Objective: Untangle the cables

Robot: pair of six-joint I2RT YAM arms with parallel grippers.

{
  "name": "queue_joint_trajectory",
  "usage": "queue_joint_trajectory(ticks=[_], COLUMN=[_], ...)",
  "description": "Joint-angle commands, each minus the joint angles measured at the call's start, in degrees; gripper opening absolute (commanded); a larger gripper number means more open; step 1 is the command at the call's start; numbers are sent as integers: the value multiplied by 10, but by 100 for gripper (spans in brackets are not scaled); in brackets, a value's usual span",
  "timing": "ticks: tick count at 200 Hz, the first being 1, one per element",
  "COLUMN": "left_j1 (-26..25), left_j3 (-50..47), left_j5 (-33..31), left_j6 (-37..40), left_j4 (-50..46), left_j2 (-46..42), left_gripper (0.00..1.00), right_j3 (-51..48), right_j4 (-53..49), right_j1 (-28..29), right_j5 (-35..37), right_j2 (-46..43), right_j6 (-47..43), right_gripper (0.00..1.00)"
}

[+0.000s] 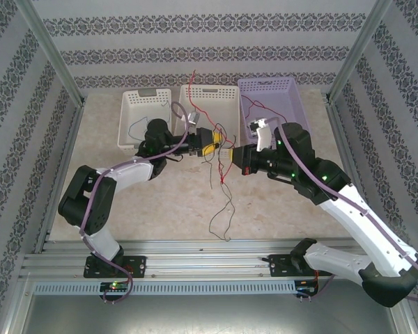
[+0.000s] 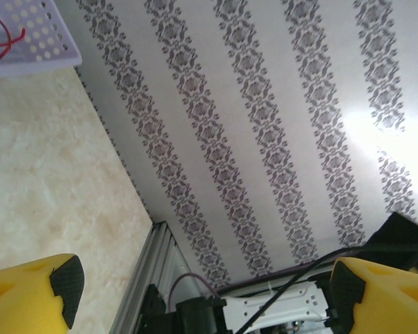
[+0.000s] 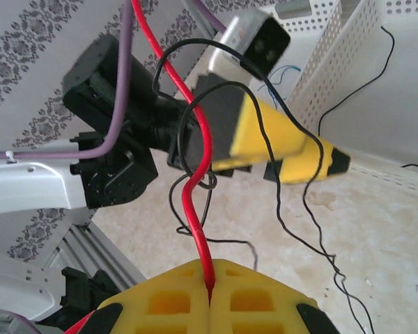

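My right gripper (image 3: 209, 296) is shut on a thin red cable (image 3: 195, 202), which rises from between its yellow fingers toward the left gripper. Both grippers meet above the table's middle; the right gripper (image 1: 233, 154) sits beside the left gripper (image 1: 218, 144). A black cable (image 3: 292, 209) hangs in loops in front of the left gripper and trails down to the table (image 1: 223, 221). In the left wrist view the left gripper (image 2: 205, 299) is open, with nothing between its fingers. The red cable (image 1: 193, 87) runs up over the middle basket.
Three baskets line the far edge: a white one (image 1: 129, 122) holding a blue cable (image 1: 153, 115), a middle white one (image 1: 226, 94), and a purple one (image 1: 292, 94) holding more red cable (image 2: 3, 38). Aluminium rails (image 1: 195, 264) run along the near edge.
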Motion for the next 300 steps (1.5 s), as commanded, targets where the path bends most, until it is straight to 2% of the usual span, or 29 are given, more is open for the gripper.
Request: queue_joint_trajectory(ticks=[1, 47, 101, 129, 207, 229, 251, 260, 278, 300], left_j1=[-9, -57, -66, -78, -155, -156, -156, -156, -156, -156], left_j3=[11, 40, -41, -59, 8, 6, 16, 16, 20, 19], left_j5=[7, -9, 5, -9, -103, -140, -172, -184, -211, -251], left_j6=[71, 229, 160, 196, 399, 419, 440, 444, 465, 497], left_j4=[-75, -245, -100, -147, -395, -415, -436, -439, -459, -486], left_j2=[-12, -67, -113, -142, -155, -157, -155, -155, -156, -170], left_gripper=[91, 94, 95, 96, 100, 98, 86, 85, 85, 93], right_j3=[3, 4, 2, -6, -24, -26, -26, -28, -30, -28], right_j4=[19, 31, 53, 77, 122, 122, 122, 122, 129, 121], right_j1=[-14, -47, -70, -81, -79, -78, -78, -78, -78, -77], right_j5=[-21, -75, -124, -151, -200, -203, -207, -206, -212, -211], right_j2=[-17, -27, -29, -28, -19, -24, -30, -32, -38, -47], right_j6=[-10, 10, 31, 50, 91, 93, 98, 101, 109, 107], right_gripper=[0, 0, 0, 0, 0, 0, 0, 0, 0, 0])
